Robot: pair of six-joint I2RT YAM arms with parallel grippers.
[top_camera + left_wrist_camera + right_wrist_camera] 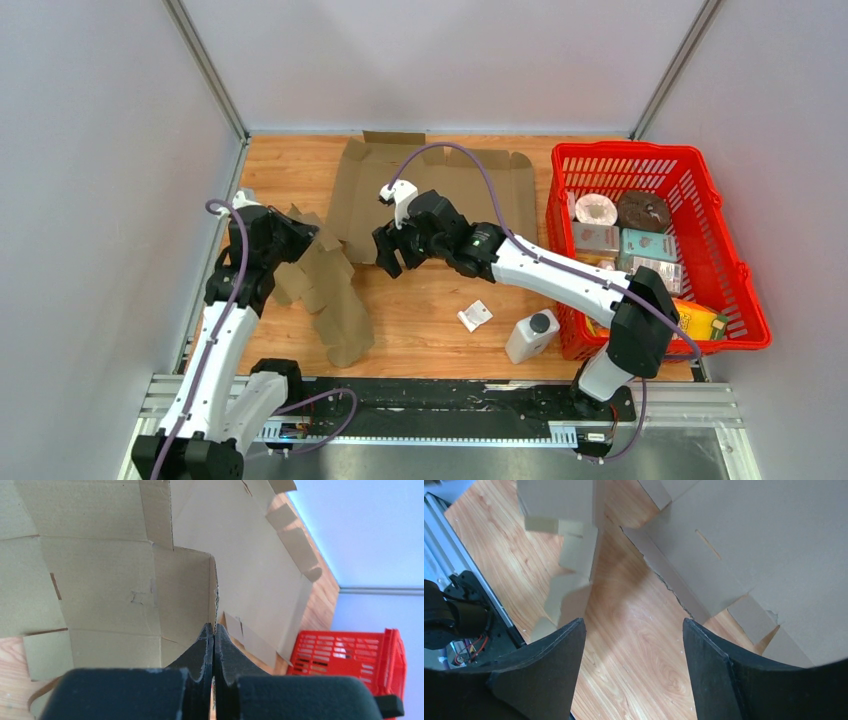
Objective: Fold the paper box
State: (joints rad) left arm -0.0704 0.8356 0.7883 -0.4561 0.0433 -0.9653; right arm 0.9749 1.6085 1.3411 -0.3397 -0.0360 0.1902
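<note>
The paper box (420,190) is an unfolded brown cardboard sheet lying on the wooden table, with a flap section (330,290) raised at its left. My left gripper (298,238) is shut on an upright edge of that flap (215,595); the cardboard edge runs between the black fingers (200,650). My right gripper (392,256) is open and empty, hovering above bare wood just in front of the sheet's near edge (684,590). Its two fingers (559,655) stand wide apart.
A red basket (735,250) holding several packaged items stands at the right. A white bottle with a black cap (532,335) and a small white paper scrap (475,315) lie near the front. Grey walls enclose the table.
</note>
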